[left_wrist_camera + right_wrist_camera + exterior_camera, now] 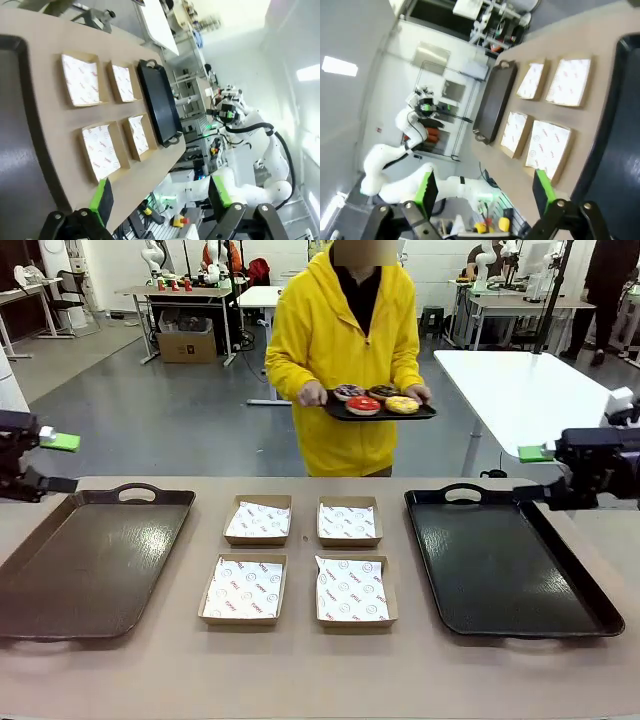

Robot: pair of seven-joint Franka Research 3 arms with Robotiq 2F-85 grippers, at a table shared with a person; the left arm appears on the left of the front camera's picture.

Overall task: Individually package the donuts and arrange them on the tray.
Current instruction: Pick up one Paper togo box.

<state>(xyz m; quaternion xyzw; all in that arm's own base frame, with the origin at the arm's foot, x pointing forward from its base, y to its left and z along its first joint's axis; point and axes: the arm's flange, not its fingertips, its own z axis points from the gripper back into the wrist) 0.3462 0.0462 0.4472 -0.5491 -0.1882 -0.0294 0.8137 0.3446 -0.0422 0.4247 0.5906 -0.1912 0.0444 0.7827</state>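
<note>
Left claw [68, 462] hangs wide open with nothing in it, out past the far left corner of the desk [300, 670]; its wrist view shows only air between the green pads. Right claw [527, 474] is the same on the other side: jaws apart, empty, near the far handle of the right tray [510, 570].

Below them the left tray [95, 560] and the right tray lie bare at either end of the desk. Between the two, four boxes [244, 589] with paper liners sit in a two-by-two block, all unfilled.

The donuts [375, 400] are well off the desk, four of them on a small tray [425, 413] that the person [340, 340] holds in both hands at the far side.

So packaging has not begun; the step in hand looks like delivery of the donuts. Next, I judge, a claw waits until they are within reach, then picks one donut by its sides with a light squeeze, since the glaze will likely mark, and lowers it into a box
</note>
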